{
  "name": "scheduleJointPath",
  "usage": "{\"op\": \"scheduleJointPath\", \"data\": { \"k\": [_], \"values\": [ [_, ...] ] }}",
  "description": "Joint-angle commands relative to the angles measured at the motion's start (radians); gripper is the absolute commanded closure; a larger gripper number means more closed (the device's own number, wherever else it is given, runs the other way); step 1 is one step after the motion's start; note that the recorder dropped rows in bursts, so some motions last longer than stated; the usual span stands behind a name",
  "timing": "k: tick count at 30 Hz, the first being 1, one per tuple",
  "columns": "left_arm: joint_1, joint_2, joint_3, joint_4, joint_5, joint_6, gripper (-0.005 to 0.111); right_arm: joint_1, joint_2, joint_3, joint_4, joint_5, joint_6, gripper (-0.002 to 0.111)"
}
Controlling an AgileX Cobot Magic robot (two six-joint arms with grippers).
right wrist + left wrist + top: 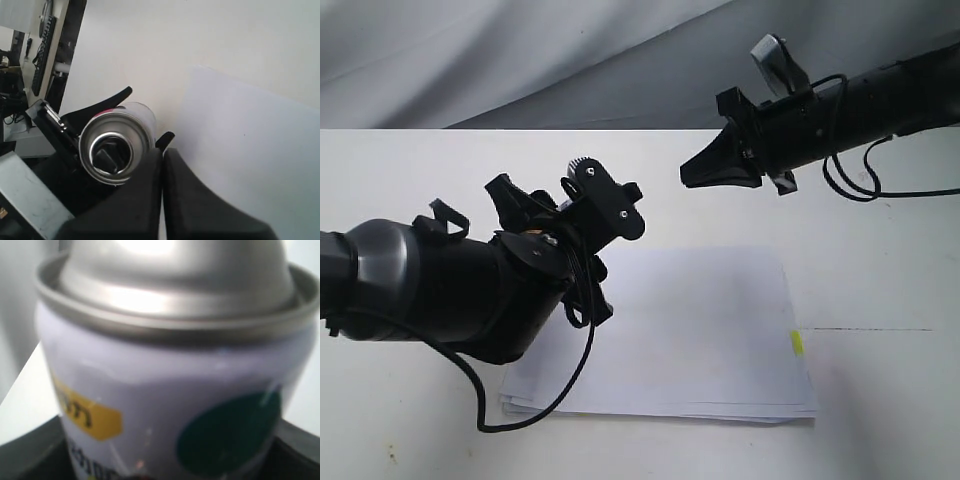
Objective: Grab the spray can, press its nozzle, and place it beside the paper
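Exterior view takes in the white counter (880, 200), with the paper (700, 330) lying flat on it and its yellow tab (797, 343) at the right-hand edge. Over the paper's far left corner the left claw (565, 203) is clamped on the spray can (165, 390), holding it clear of the counter. The can's silver top seems turned toward the other arm, probably so it can be reached. The right claw (692, 178) hangs near but apart from the can, jaws pressed together and empty, likely to serve as one blunt pressing tip. The nozzle (106, 157) sits dark inside the dome, not yet touched.
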Motion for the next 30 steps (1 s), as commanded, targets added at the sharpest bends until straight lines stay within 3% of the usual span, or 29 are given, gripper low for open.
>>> {"op": "scheduleJointPath", "data": {
  "k": [1, 11, 30],
  "values": [
    [-0.006, -0.008, -0.01, 0.033, 0.033, 0.008, 0.107, 0.015, 0.01, -0.01, 0.045, 0.017, -0.035, 0.108],
    [-0.006, -0.008, -0.012, 0.057, 0.045, 0.012, 0.107, 0.079, 0.01, -0.01, 0.057, 0.027, -0.045, 0.108],
    [-0.006, -0.008, -0.012, 0.048, 0.032, 0.003, 0.107, 0.087, 0.008, -0.01, 0.025, 0.048, -0.009, 0.108]
  ]
}}
